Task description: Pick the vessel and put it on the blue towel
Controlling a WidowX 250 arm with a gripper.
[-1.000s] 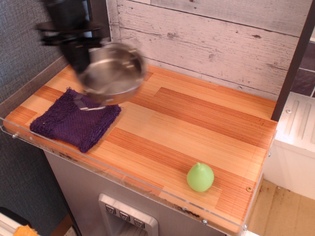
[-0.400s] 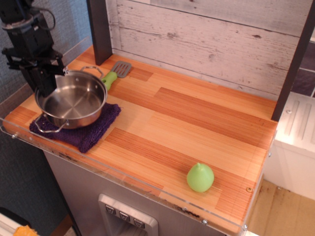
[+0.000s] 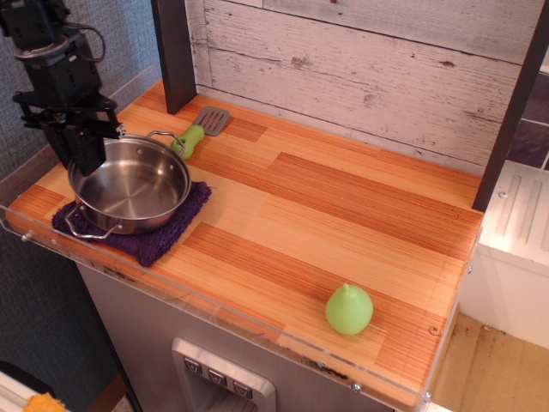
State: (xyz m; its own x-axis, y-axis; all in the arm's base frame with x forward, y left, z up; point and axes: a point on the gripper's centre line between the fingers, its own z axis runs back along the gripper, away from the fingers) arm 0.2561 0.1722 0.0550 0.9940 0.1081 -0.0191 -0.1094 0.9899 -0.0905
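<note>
The vessel (image 3: 130,187), a shiny shallow steel pot with two wire loop handles, rests upright on the blue towel (image 3: 167,233) at the front left corner of the wooden counter. It covers most of the towel, and only the dark purple-blue knitted edges show around it. My gripper (image 3: 87,160) comes down from above at the pot's back left rim. Its black fingers look closed on the rim there. The pot's inside is empty.
A green-handled spatula (image 3: 199,127) lies just behind the pot. A green pear-shaped object (image 3: 349,309) sits at the front right. A dark post (image 3: 174,51) stands at the back left, with a whitewashed plank wall behind. A clear plastic lip (image 3: 223,316) runs along the front edge.
The pot was carried down and to the left from above the counter onto the towel. Since the last frame, it and my gripper have shifted slightly right.
</note>
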